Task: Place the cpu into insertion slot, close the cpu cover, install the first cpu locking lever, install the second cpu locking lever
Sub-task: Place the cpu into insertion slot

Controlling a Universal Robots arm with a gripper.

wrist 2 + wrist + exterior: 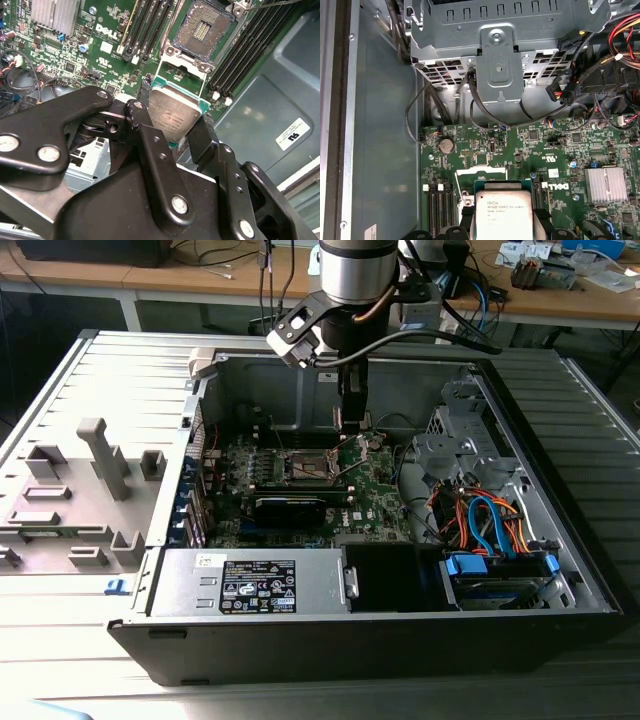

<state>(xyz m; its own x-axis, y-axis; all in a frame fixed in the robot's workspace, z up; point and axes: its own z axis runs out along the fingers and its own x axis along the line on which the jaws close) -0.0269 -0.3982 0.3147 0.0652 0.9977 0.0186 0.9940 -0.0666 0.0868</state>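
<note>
My gripper (169,124) is shut on the cpu (172,116), a pale silvery square chip with a green edge, clamped between two black fingers (136,111). In the first wrist view the cpu (502,210) hangs just above the green board. The insertion slot (205,26) lies open a short way beyond the chip, its dark pin field bare. The cpu cover (181,61), a silver frame, stands swung up at the slot's near edge, right behind the held chip. In the exterior view the gripper (350,432) hovers just to the right of the slot (310,466).
The green motherboard (375,502) lies inside an open computer case (560,455). Black memory slots (250,45) flank the socket. A grey drive cage (495,45), loose cables (490,520) and a power supply (255,582) crowd the case. A grey fixture (95,480) sits outside at the exterior view's left.
</note>
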